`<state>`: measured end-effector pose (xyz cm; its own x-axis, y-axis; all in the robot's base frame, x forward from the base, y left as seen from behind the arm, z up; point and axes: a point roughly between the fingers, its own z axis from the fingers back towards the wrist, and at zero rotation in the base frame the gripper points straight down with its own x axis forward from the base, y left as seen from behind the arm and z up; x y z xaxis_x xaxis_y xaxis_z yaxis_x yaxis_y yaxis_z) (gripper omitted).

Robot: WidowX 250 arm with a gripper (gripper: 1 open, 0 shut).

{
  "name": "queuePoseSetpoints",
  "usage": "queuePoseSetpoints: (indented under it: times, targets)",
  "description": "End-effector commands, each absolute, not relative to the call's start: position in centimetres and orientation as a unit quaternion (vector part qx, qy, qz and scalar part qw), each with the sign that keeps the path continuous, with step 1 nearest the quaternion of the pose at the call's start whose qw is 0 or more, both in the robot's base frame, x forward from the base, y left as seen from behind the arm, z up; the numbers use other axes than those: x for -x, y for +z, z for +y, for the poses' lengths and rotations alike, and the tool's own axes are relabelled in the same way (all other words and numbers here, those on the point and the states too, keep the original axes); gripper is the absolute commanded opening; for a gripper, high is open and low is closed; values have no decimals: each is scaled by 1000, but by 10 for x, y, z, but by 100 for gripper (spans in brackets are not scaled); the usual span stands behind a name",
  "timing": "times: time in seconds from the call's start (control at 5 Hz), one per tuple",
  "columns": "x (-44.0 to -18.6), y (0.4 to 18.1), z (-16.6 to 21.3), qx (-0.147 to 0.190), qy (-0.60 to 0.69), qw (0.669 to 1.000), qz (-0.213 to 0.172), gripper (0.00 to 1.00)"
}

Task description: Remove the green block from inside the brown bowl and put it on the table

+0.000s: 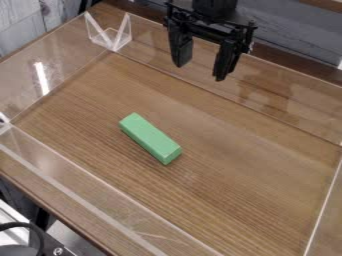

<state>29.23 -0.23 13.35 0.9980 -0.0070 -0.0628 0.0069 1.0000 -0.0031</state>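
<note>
My claw (203,58) hung with its fingers apart and empty above the far surface (267,140), the green block (150,138) already lay flat mid-surface, no bowl showed, so nothing seemed left.

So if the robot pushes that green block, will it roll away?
Probably not: the green block has flat faces and lies on its long side on the table, so it should slide or spin. It looks stiff. The smooth wood may let it slip easily.
</note>
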Motion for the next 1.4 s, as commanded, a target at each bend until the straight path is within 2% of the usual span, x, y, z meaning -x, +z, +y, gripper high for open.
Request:
queuePoseSetpoints:
  times: [0.0,0.2,0.4,0.6,0.8,1.2]
  targets:
    - [-278,129,7,11,114,993,34,100]
    - [-252,122,17,21,237,971,30,100]
    - [-236,114,23,38,355,934,14,100]
    - [-230,102,29,52,456,888,-5,100]
    - [-231,92,33,70,510,857,-20,100]
    - [-235,82,35,96,549,829,-39,100]
